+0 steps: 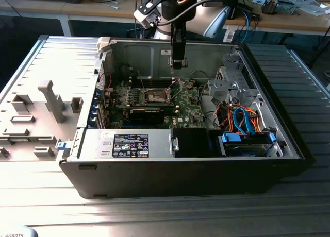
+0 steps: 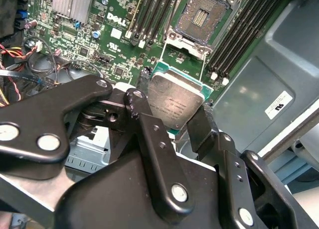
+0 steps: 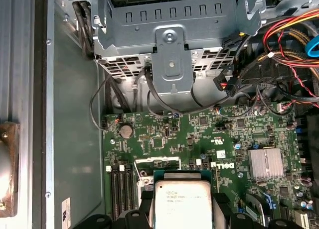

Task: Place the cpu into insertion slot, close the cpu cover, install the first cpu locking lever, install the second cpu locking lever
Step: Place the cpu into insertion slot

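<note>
My gripper (image 2: 174,108) is shut on the cpu (image 2: 174,100), a small square chip with a silver-grey top, gripped by its edges between the two black fingers (image 2: 142,100). In the exterior view the gripper (image 1: 178,63) hangs inside the open computer case, above and a little behind the insertion slot (image 1: 154,96). In the second wrist view the insertion slot (image 2: 202,14) lies beyond the chip with its pin field uncovered. Two thin wire levers (image 2: 163,57) stand up from the socket. The first wrist view shows the cpu (image 3: 182,204) over the green motherboard (image 3: 199,134).
The case (image 1: 154,170) lies on its side on a ribbed metal table. A grey drive cage (image 3: 172,40) and bundled cables (image 1: 242,118) stand at the exterior view's right. Memory slots (image 2: 149,12) flank the socket; a heatsink (image 3: 266,163) sits on the board.
</note>
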Action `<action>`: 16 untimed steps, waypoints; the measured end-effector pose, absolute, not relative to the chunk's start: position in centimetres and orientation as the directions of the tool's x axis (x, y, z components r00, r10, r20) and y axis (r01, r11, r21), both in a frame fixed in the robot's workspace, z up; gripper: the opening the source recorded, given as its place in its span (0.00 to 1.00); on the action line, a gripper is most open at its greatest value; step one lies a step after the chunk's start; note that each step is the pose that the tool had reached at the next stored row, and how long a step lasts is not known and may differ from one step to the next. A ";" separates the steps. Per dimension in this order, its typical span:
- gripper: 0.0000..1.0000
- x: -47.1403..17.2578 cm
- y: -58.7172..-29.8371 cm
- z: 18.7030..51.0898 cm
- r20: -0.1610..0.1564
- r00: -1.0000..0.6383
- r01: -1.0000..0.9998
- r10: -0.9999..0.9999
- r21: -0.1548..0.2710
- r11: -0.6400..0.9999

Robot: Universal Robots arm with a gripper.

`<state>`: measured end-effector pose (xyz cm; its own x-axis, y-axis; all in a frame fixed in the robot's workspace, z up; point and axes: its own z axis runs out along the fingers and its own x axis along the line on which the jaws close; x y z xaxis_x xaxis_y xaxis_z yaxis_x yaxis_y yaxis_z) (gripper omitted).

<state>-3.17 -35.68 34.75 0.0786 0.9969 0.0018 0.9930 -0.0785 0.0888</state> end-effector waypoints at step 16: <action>0.55 -3.2 -35.5 34.2 -0.004 0.074 0.993 0.997 0.089 -0.074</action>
